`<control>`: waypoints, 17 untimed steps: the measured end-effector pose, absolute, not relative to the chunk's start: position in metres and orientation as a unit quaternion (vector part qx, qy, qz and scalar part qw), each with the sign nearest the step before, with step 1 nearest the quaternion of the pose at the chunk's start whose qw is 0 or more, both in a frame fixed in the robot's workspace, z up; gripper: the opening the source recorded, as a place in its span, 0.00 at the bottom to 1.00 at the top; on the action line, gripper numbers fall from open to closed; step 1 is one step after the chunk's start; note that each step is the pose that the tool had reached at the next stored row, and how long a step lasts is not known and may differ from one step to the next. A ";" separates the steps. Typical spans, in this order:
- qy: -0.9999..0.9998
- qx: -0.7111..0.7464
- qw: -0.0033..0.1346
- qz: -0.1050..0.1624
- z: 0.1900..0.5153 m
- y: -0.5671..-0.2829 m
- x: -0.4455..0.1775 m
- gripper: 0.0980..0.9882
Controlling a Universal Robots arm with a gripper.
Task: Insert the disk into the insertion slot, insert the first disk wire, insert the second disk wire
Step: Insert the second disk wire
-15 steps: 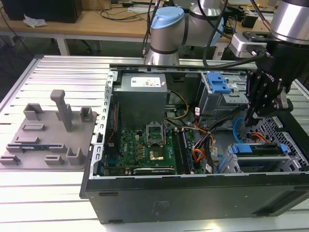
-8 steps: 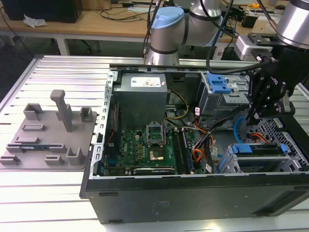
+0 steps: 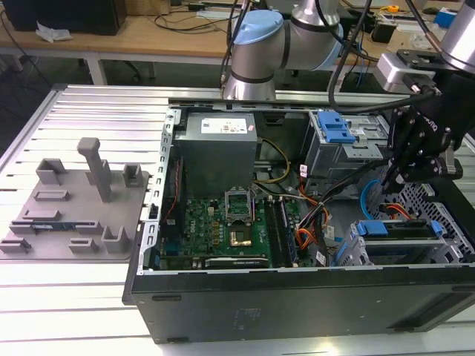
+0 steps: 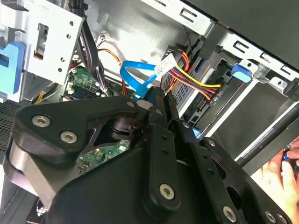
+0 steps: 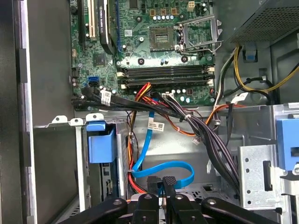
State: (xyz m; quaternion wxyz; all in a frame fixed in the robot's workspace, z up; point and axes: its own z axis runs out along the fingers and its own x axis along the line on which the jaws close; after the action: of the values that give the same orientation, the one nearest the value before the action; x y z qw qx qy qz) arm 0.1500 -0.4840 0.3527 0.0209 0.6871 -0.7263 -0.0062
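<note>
The disk (image 3: 397, 227) lies in its blue carrier inside the insertion slot (image 3: 438, 211), the low perforated cage at the exterior view's right. The first wrist view shows the carrier's blue end (image 5: 100, 142). My gripper (image 3: 387, 178) hangs just above and behind that cage. In the first wrist view its fingers (image 5: 169, 186) stand close together on the black plug of a blue flat wire (image 5: 163, 168), which loops away from them. The blue wire (image 4: 135, 74) also shows beyond the gripper (image 4: 158, 93) in the second wrist view. A red, yellow and orange wire bundle (image 4: 196, 77) runs to the disk's rear.
The open computer case holds a motherboard (image 3: 223, 222), a grey power supply (image 3: 219, 148) and a taller cage with a blue latch (image 3: 338, 130). Black cable bundles (image 5: 205, 130) cross beside the gripper. A grey fixture plate (image 3: 74, 200) lies left of the case. A person's hand (image 4: 280, 165) is near the case edge.
</note>
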 end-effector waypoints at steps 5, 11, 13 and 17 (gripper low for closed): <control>-0.726 0.687 0.029 0.001 0.353 -0.484 0.150 0.07; -0.724 0.688 0.047 -0.010 0.353 -0.484 0.157 0.07; -0.724 0.689 0.047 -0.010 0.353 -0.484 0.157 0.07; -0.724 0.689 0.032 0.003 0.353 -0.485 0.155 0.07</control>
State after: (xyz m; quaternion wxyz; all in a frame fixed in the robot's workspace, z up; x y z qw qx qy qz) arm 0.1547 -0.4846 0.3526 0.0323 0.6887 -0.7243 0.0030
